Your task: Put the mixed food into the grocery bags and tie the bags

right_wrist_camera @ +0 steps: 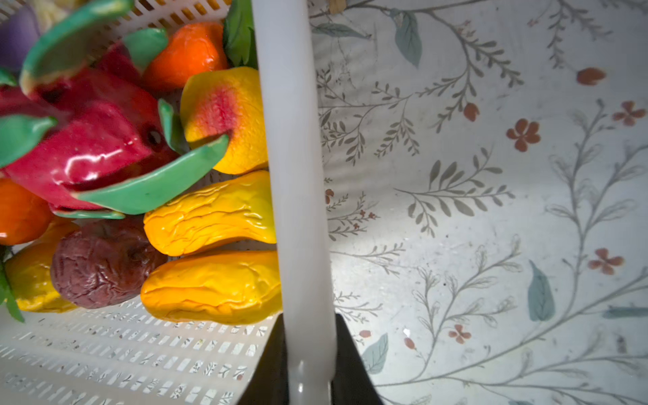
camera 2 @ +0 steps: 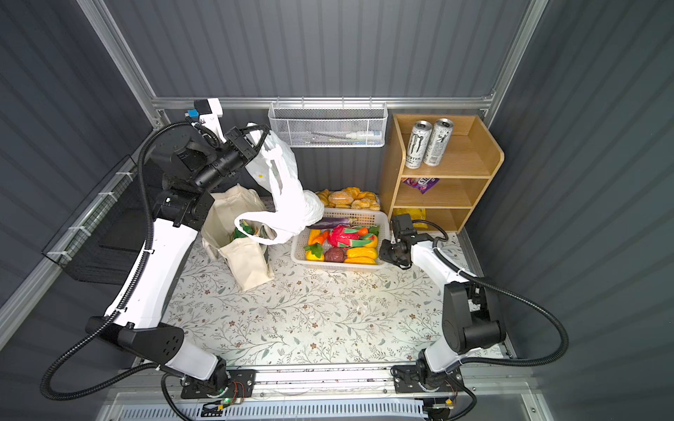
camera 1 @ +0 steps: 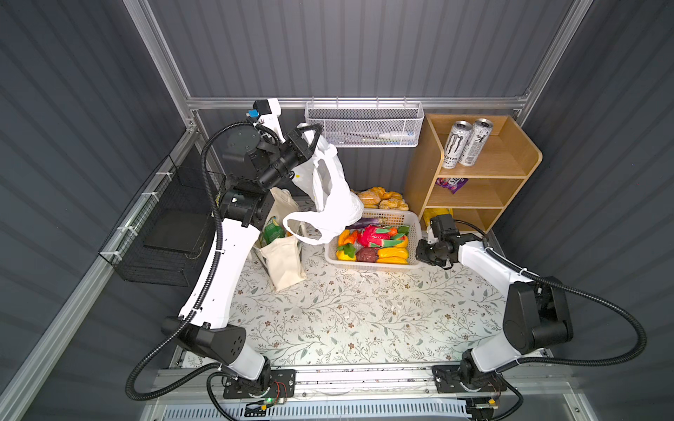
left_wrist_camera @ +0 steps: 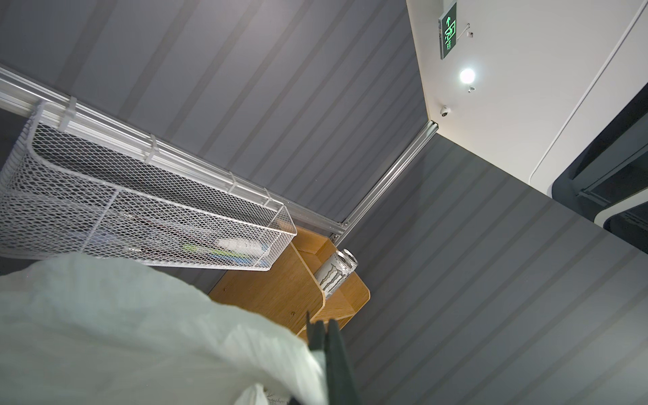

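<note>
Left gripper [camera 1: 312, 136] high above the tabletop's [camera 1: 364, 320] far left corner, fingers [left_wrist_camera: 336, 354] pressed together on one loop handle of the white plastic carrier bag [camera 1: 328, 189]. Bag draped down from there, lower bulge over the far left corner of the white perforated basket [camera 1: 372, 268], free handle loop over the gap between basket and cream canvas tote [camera 1: 284, 262]. Tote upright and open near the left edge, with a green packet [camera 1: 273, 231] inside.

Right gripper [camera 1: 421, 252] clamped on the basket's right wall, one finger [right_wrist_camera: 350, 357] outside, its twin inside, both flat against the plastic.

In the basket: toy dragon fruit [camera 1: 372, 235], purple eggplant [camera 1: 363, 222], yellow pieces [camera 1: 392, 253], an orange piece [right_wrist_camera: 189, 52], a dark red piece [right_wrist_camera: 101, 263].

Behind the basket, at the far edge, golden bread rolls [camera 1: 381, 198]. Just beside them, in the far right corner, a wooden shelf [camera 1: 485, 171] with two drink cans [camera 1: 467, 144] upright on top.
</note>
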### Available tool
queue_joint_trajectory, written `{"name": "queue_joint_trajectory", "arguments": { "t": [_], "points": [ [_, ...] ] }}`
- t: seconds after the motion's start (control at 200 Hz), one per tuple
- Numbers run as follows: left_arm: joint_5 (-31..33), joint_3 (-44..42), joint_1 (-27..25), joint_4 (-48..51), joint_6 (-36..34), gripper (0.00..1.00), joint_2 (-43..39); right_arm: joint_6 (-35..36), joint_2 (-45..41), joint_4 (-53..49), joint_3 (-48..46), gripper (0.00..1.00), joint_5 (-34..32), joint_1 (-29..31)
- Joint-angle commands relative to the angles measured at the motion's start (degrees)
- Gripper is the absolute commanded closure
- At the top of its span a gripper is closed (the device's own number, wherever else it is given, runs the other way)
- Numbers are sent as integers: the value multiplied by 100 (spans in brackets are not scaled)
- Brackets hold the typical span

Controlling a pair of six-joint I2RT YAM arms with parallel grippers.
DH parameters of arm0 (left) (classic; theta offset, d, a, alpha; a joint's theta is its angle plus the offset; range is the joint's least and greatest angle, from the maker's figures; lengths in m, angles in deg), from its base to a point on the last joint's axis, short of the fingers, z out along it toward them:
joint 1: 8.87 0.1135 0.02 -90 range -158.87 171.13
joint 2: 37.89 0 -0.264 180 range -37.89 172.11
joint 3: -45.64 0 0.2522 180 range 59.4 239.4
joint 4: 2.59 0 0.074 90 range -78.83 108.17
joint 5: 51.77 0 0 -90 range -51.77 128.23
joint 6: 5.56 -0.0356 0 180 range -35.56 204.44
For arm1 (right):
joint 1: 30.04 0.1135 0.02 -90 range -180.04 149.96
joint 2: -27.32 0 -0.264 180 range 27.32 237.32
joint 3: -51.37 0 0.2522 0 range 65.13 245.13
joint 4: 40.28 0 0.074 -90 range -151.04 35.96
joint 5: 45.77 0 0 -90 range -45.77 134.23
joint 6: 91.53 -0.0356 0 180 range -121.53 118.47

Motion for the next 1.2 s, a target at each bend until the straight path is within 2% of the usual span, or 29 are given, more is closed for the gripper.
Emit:
{"name": "queue_joint_trajectory", "arguments": {
  "t": [0.0,0.12,0.265,0.37,0.455,0.575,0.64,0.74,0.815,0.9,0.991,1.071,1.196],
  "points": [
    [-127,-51,-57,-247,100,100,-164,-149,-362,-101,-332,98,-54,-35],
    [-123,-71,-66,-309,133,100,-148,-328,-803,-59,-766,100,2,-30],
    [-138,-71,-97,-364,151,100,-112,-504,-1385,-337,-1169,100,-505,-86],
    [-148,-93,-110,-405,166,100,-120,-625,-1740,-572,-1297,100,-749,-363],
    [-162,-98,-110,-412,169,100,-114,-823,-2011,-744,-1354,78,-969,-659],
    [-158,-129,-110,-414,147,100,-156,-1015,-2329,-797,-1372,50,-942,-1102],
    [-148,-124,-110,-381,114,100,-165,-981,-2465,-887,-1229,44,-842,-1155],
    [-149,-128,-110,-312,55,100,-156,-981,-3008,-887,-1003,42,-333,-1110],
    [-153,-174,-110,-315,10,100,-172,-1012,-3217,-775,-782,42,45,-819],
    [-50,-196,-110,-257,-116,100,-181,-1021,-2923,-719,-383,43,251,-108],
    [175,-81,-110,32,-484,100,-191,-1076,-2208,-494,86,43,327,855],
    [728,155,-110,477,-987,100,-196,-1110,-1491,-224,547,42,343,1606],
    [1523,488,-86,1034,-1581,100,-231,-999,-221,-70,1605,43,412,2452]
  ]
}}
